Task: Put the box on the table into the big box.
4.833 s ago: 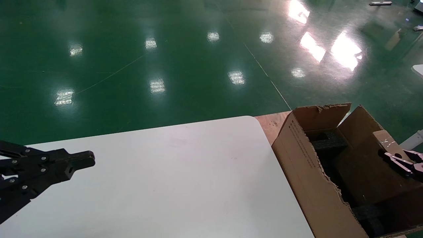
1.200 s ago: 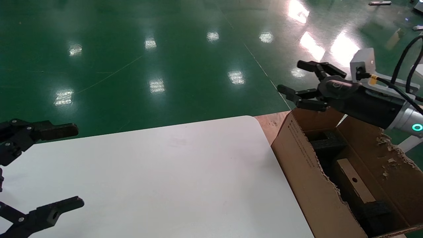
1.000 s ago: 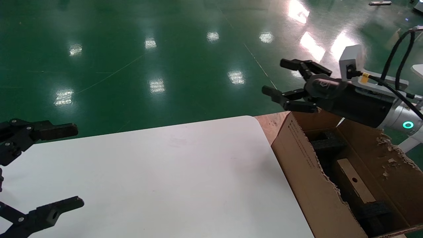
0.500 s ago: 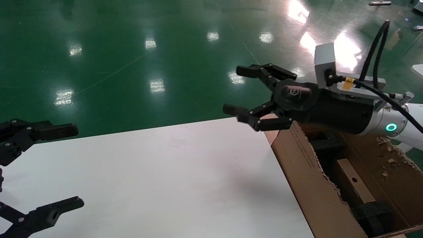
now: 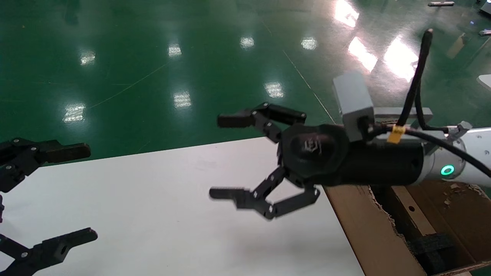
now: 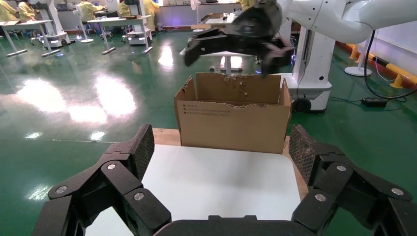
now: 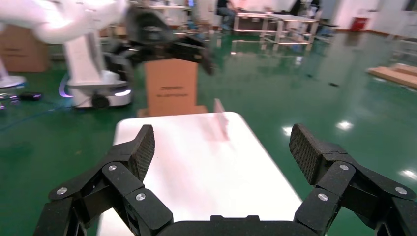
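Observation:
The small taped box (image 5: 412, 210), tan with a round hole, lies inside the big box (image 5: 364, 226) beside dark foam blocks (image 5: 433, 245). The big box stands off the table's right end and shows in the left wrist view (image 6: 231, 120). My right gripper (image 5: 225, 157) is open and empty, hovering over the right part of the white table (image 5: 153, 203); its own view (image 7: 221, 140) shows the tabletop (image 7: 196, 162) with a thin upright piece at its far end between the fingers. My left gripper (image 5: 76, 195) is open and empty over the table's left end (image 6: 221, 142).
The big box rests on a wooden board (image 6: 164, 136) next to the table (image 6: 221, 182). Green floor surrounds everything. Another brown carton (image 7: 172, 88) stands beyond the table's left end. The right arm's body (image 5: 376, 161) hangs over the big box's far end.
My right gripper, open and empty, has swung left from above the big box and risen over the table. Earlier it let go of the small box inside the big box. The left gripper opened.

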